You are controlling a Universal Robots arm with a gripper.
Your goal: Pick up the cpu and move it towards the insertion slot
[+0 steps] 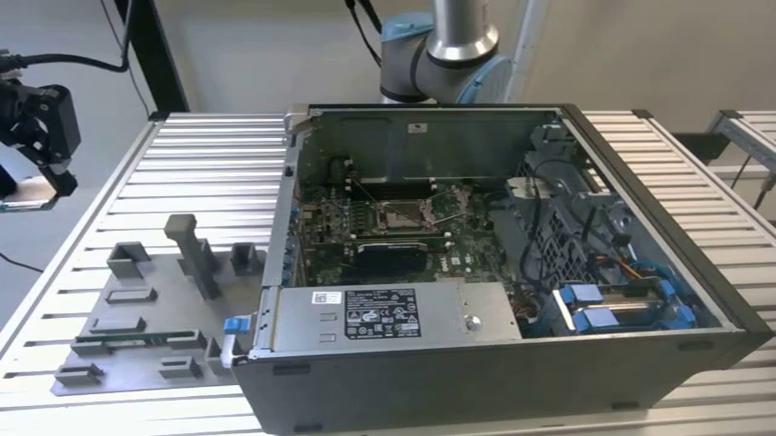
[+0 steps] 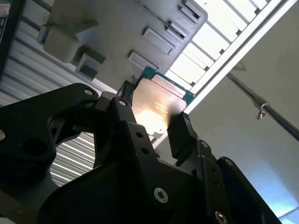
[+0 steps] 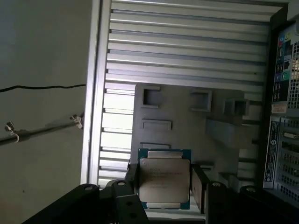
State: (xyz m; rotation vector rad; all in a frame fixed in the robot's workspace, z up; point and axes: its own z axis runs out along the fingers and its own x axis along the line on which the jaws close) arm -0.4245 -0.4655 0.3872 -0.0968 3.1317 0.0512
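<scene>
In the exterior view the black end effector (image 1: pixel 34 186) is seen at the exterior view's left by the ribbed metal tabletop (image 1: pixel 206 163) edge, well apart from the silver-framed insertion slot (image 1: pixel 406 215), and in both wrist views the flat silvery cpu (image 3: pixel 164 179) is clamped in it, so pickup's reckoned done, the carry across not.

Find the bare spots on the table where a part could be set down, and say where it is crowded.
Bare: the ribbed table between the grey fixture tray and the far edge, beside the open case. Crowded: inside the case, around the insertion slot. The gripper holds the cpu.
</scene>
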